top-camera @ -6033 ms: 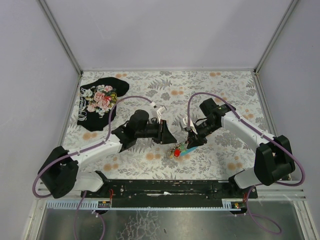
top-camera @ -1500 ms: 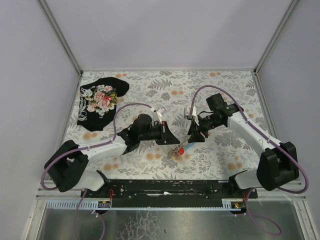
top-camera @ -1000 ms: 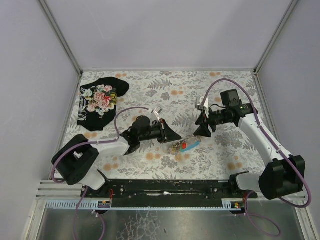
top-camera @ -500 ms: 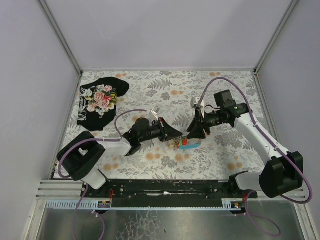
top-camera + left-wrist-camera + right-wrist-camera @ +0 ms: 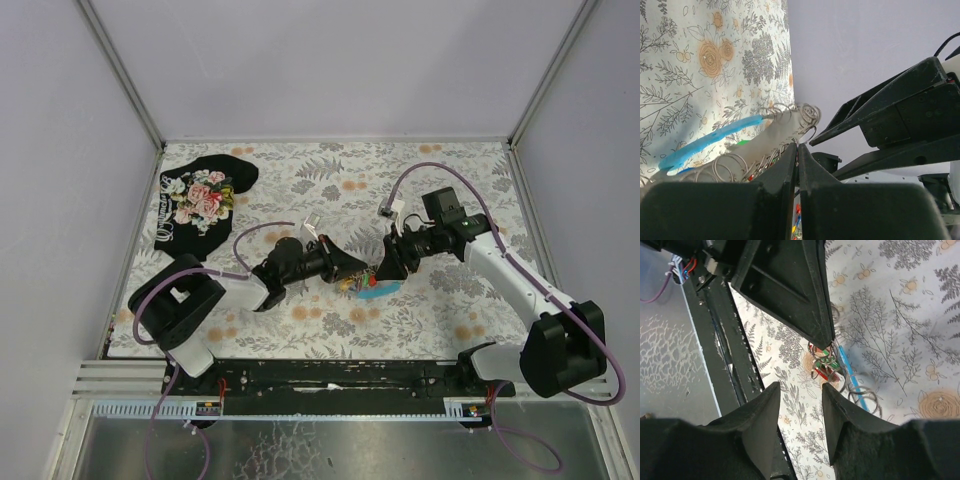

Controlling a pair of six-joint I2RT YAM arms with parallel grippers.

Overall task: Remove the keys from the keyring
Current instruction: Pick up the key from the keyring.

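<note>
Left gripper (image 5: 364,272) is reaching in from the left, fingers pressed fully together and pinching a thin loop of the keyring (image 5: 732,167) at their tips. Judged purpose: it is anchoring the bunch so the other arm has something to pull against.

The keys (image 5: 824,366) (red and green heads showing) are hanging just under the left tips. The blue fob (image 5: 710,143) is hanging in the air above the table (image 5: 450,180), near the middle and slightly towards the near edge.

Right gripper (image 5: 800,390) is coming in from the right, fingers standing about half apart and gripping nothing. The keys are lying just beyond its fingertips, nearer one finger than the other and not yet between them.

Black floral cloth (image 5: 200,200) is sitting far left, well apart.
</note>
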